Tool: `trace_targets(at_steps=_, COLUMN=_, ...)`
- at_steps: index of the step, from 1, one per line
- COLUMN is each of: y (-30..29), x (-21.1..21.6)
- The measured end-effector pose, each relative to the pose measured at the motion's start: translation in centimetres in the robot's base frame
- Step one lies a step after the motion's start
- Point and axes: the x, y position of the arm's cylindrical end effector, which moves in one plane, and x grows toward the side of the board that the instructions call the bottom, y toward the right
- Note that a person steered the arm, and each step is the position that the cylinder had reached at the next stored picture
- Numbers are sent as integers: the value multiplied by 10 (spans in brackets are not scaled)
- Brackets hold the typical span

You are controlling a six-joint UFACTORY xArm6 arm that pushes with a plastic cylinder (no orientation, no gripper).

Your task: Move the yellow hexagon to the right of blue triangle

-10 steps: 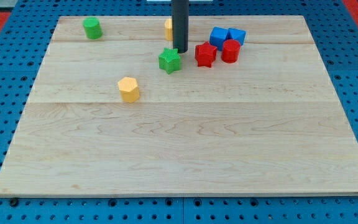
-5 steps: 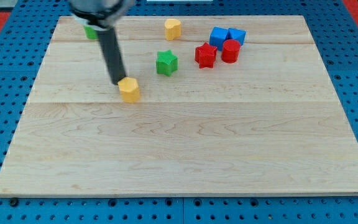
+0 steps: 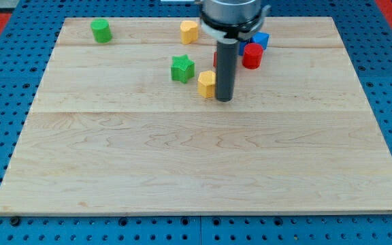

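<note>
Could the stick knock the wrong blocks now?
Maybe. My tip sits against the yellow hexagon's right side, and the hexagon has been moving toward the view's right with it. The green star is just up-left of it, away from that motion. The rod hides part of the red blocks, so crowding there is hard to judge.

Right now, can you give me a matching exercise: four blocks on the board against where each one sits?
Blocks:
1. green cylinder
2. green star
3. yellow hexagon
4. red cylinder

Places:
A. touching my tip on its left side
B. top left corner of the board
C. right of the rod, near the top
D. just up-left of the yellow hexagon

Pairs: 1-B, 2-D, 3-A, 4-C
</note>
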Motion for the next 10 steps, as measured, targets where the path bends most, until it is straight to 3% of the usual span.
trace_targets(at_steps=1, y=-11, x=40)
trace_targets(at_steps=2, y=-75, x=48)
trace_targets(at_steps=3, y=-121, x=16)
trace_targets(at_steps=4, y=-66, x=-22)
trace_targets(at_steps=5, y=32, x=-25)
trace_targets(at_steps=6, y=74, x=-31)
trace_targets(at_steps=7, y=71, x=41)
trace_targets(at_steps=8, y=104, x=22)
trace_targets(at_steps=10, y=115, x=-45)
